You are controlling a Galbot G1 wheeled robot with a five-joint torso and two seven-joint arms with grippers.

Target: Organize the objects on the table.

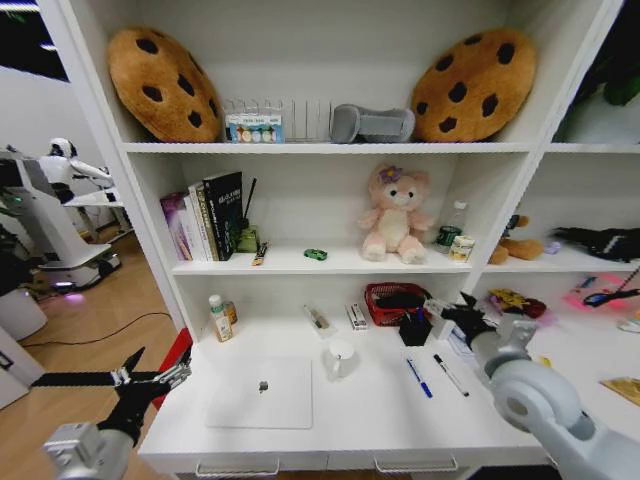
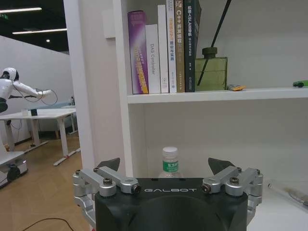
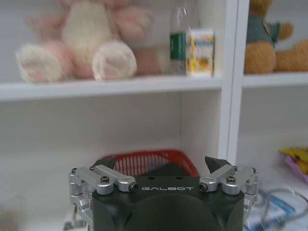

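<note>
Left gripper [image 1: 160,372] hovered at the lower left of the head view, off the table's [image 1: 380,425] left edge, jaws spread wide and holding nothing. In its wrist view the fingers [image 2: 109,164] framed a small clear bottle [image 2: 170,163] standing well beyond them. Right gripper [image 1: 462,312] hung at the right centre of the head view, just beside the red basket [image 1: 382,292], jaws likewise parted and empty. Silver laptop [image 1: 262,393] lay closed at the lower left of the desk top. Blue pen [image 1: 419,378] and black pen [image 1: 450,374] lay side by side, right of the laptop. Tiny green toy car [image 1: 315,254] sat on the shelf above, left of the pink plush [image 1: 394,214].
</note>
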